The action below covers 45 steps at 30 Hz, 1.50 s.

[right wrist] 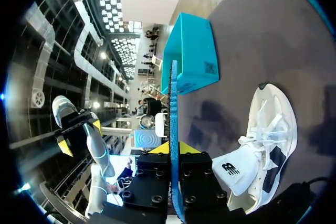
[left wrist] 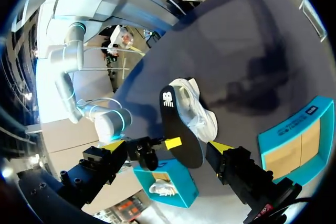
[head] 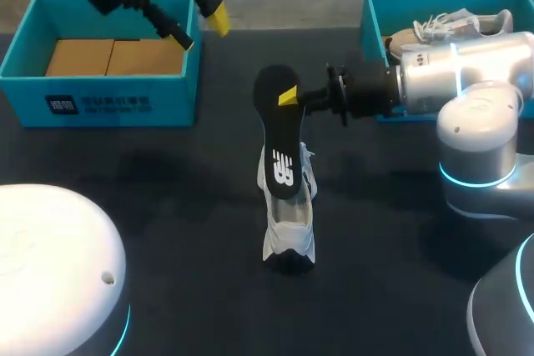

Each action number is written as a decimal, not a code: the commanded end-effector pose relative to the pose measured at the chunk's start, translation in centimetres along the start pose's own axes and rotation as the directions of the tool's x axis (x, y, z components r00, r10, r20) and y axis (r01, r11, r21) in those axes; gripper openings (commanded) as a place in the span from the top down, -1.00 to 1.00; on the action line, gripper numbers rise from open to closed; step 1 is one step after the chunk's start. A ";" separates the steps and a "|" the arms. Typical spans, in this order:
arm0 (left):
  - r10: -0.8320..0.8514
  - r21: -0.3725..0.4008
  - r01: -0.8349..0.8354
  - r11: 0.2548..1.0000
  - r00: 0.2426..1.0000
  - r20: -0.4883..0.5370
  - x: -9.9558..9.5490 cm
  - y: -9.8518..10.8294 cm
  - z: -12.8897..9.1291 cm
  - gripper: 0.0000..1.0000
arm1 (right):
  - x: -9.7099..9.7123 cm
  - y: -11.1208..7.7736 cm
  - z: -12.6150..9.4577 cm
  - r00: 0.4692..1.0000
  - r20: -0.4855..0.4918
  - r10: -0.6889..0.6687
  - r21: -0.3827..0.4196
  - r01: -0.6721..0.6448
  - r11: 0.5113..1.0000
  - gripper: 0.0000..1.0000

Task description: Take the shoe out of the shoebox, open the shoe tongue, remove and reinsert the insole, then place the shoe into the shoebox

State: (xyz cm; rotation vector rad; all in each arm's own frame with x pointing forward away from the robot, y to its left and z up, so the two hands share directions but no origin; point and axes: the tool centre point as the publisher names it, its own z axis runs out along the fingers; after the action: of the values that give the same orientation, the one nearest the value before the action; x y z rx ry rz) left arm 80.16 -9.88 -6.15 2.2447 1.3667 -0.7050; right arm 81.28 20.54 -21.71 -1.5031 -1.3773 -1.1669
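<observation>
left gripper [head: 200, 27], its 2 yellow-tipped fingers spread wide with nothing between them, hangs over a teal shoebox [head: 100, 97] lined with brown card. the flat black insole [head: 278, 135], rounded at its ends, is pinched near its upper end by the right gripper [head: 288, 97], with only 1 yellow tip showing. beneath that gripper a white lace-up shoe [head: 289, 227] rests on the dark table [head: 167, 206]; whether the insole's lower end touches it is unclear. behind the right arm a second shoebox [head: 375, 6] is partly hidden.
</observation>
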 end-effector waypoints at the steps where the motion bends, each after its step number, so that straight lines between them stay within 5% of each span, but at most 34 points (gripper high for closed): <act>1: -0.007 0.117 0.015 0.993 0.997 -0.073 -0.8 0.9 0.4 -1.00 | 0.0 -0.1 0.1 1.000 0.000 0.000 -0.002 0.000 1.000 1.00; 14: 0.009 0.198 0.026 0.980 0.984 -0.177 -2.4 0.0 2.2 -1.00 | 0.0 -0.1 0.1 1.000 0.000 0.000 -0.002 0.000 1.000 1.00; 32: 0.065 0.274 0.051 0.960 0.916 -0.396 -4.0 3.0 3.9 -1.00 | 0.0 -0.1 0.1 1.000 0.000 0.000 -0.002 0.000 1.000 1.00; 45: 0.023 0.205 0.048 0.978 0.944 -0.329 -4.6 2.4 3.9 -1.00 | 0.0 -0.1 0.1 1.000 0.000 0.000 -0.002 0.000 1.000 1.00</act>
State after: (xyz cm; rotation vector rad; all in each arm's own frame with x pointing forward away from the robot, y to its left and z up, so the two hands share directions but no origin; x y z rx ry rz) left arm 80.19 -17.58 -6.05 2.6688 1.5380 -0.4996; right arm 81.28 20.54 -21.71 -1.5031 -1.3773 -1.1669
